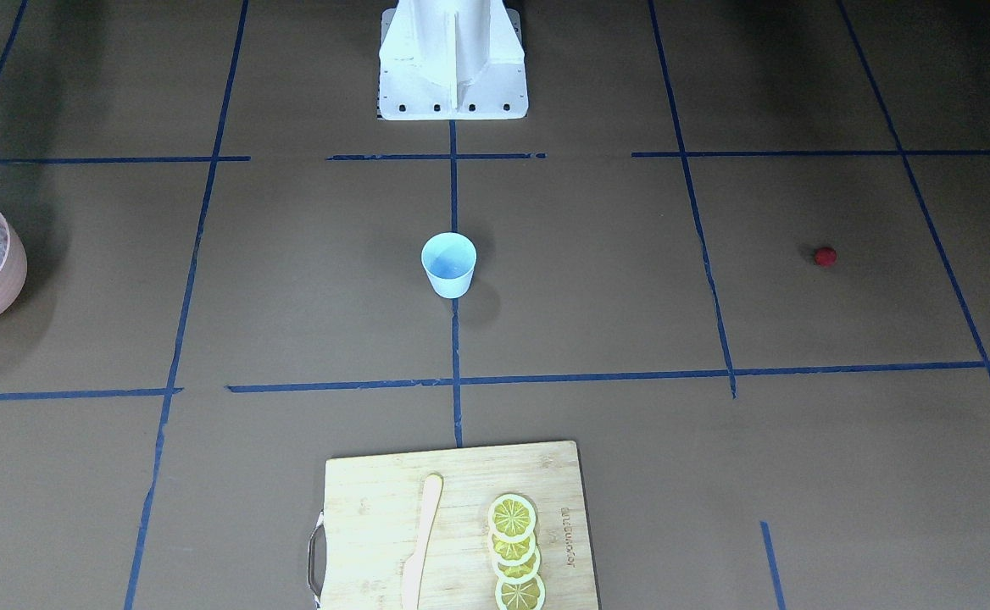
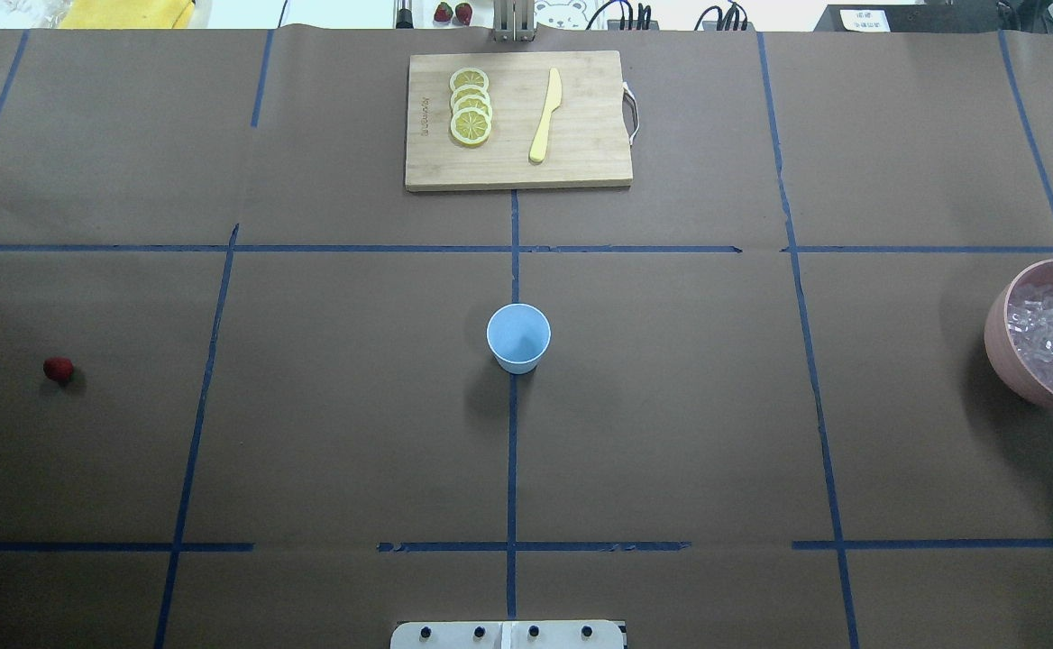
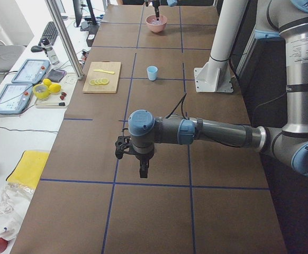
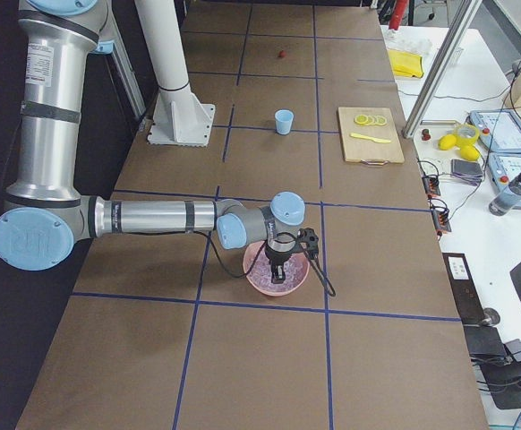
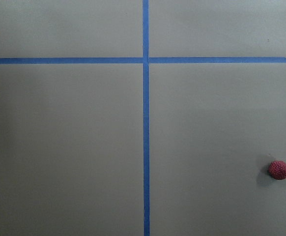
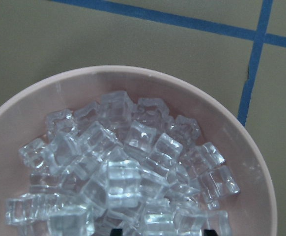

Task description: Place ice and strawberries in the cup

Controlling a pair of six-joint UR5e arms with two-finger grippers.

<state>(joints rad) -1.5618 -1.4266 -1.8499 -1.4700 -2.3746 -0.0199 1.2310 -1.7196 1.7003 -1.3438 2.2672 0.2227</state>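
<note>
Cup (image 2: 518, 338) at bench (image 2: 671, 433) centre, open room all round, strawberry (image 2: 58, 368) at its 9 o'clock, ice (image 6: 128, 172) in pink bowl (image 2: 1000, 347) at 3 o'clock edge, right pincer (image 4: 277, 269) tips apart above it, left pincer (image 3: 143, 170) state we cannot tell.

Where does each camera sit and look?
Front-facing: across table, sees robot's base, cup.
Overhead: behind robot, looks forward; base edge.
Left: table's end; left arm near.
Right: other end; right arm over bowl.
Left wrist: down on strawberry; no body.
Right wrist: down on ice; end effector fingertips.
Front-facing and overhead share the cup.
</note>
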